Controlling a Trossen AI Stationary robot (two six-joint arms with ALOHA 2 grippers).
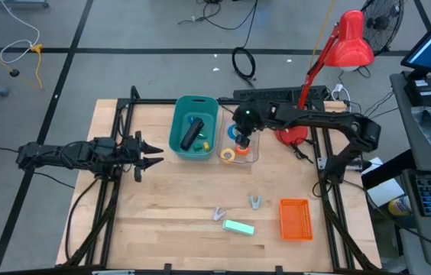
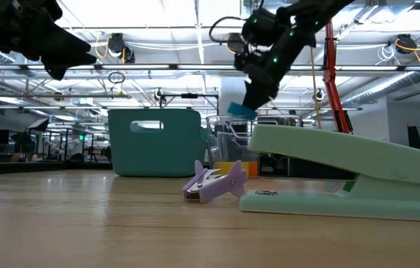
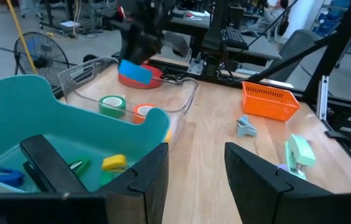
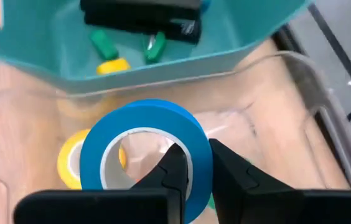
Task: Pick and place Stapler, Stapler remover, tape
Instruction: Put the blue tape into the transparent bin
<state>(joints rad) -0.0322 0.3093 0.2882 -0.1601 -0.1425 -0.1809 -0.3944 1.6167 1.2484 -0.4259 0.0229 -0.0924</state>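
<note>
My right gripper [image 1: 244, 131] hangs over the clear tray [image 1: 252, 156], shut on the blue tape roll [image 4: 144, 143], which also shows in the low view [image 2: 241, 110]. In the tray lie the yellow roll [image 4: 70, 158], the orange-red roll [image 3: 143, 112] and the green roll [image 3: 112, 104]. The black stapler [image 1: 192, 134] lies inside the teal bin [image 1: 179, 145], next to the tray. My left gripper [image 1: 150, 156] is open and waits left of the bin, above the table. A purple stapler remover [image 2: 214, 182] and a grey one [image 1: 255, 202] lie on the table. My right gripper pinches the blue roll's ring wall [image 4: 201, 163], one finger [image 4: 174, 167] inside the hole and the other [image 4: 231, 169] outside. The fingers come from above, pointing down. The roll is lifted clear above the clear tray, hanging below the fingers.
A mint-green stapler [image 1: 238, 227] and an orange mesh basket [image 1: 295, 218] sit near the table's near edge. Small green and yellow items [image 4: 113, 62] lie in the teal bin. A red desk lamp [image 1: 349, 42] stands at the far right. Bare wood lies in the table's middle.
</note>
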